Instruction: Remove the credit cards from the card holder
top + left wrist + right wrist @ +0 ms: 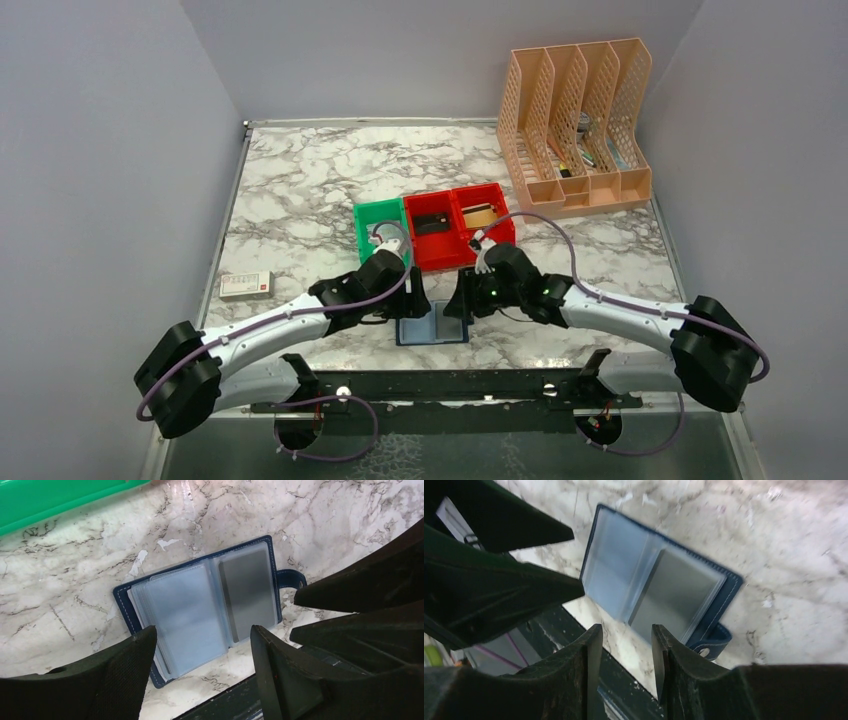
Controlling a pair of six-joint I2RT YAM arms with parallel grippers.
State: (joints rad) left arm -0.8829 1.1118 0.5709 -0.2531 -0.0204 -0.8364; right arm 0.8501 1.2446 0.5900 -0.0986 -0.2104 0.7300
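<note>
Black fingers of the left gripper [202, 630] fill the foreground of the left wrist view. Its jaws stand wide apart with nothing between them, poised over the small, flat, navy-blue bifold card holder [200, 610]. We note the right gripper [626, 627] as only narrowly parted and likewise empty, its tips close to the holder's near edge.

Position of the task object: the card holder [432, 328] lies opened flat on the white-and-grey marbled desk [300, 180], right at the near edge and between the two grippers. A rectangular green plastic bin [378, 215] sits beyond it. Clear plastic sleeves face up, and its snap tab sticks out to one side. We see one flat grey card [247, 595] inside the sleeve on the tab side. The other half shows a stack of pale sleeves whose contents we cannot make out.

Step in hand, as we judge it: the holder is already open, some cards are out, and both grippers are lining up for the next extraction.

Next move, in our view: one gripper pins the cover so the light holder does not slide, while the other pinches the grey card's exposed edge and draws it out along the sleeve. We cannot tell which side the sleeve mouth is on.
</note>
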